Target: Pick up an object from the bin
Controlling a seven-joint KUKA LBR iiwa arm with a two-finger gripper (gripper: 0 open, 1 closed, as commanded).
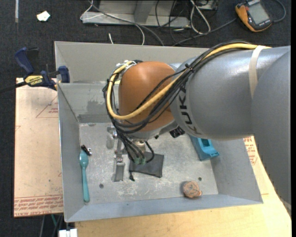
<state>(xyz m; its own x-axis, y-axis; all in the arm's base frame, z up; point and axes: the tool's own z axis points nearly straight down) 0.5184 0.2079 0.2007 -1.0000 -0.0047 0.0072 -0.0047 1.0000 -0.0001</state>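
We see the gripper (120, 167) low at the middle of the bin (69, 139), just beside a dark flat square piece (153, 165), jaws apart or together we cannot tell, teal spoon (84, 178) along the left wall

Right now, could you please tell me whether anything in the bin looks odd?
Nothing stands out: the teal plastic spoon, dark grey flat square, blue plastic block and brown round lump lie apart on the bin floor.

Dark carpet-like floor (64, 23) around bin. Black cables (202, 28) trailing at top. Orange-black device (253, 14) top right. White scrap (43, 16) top left.
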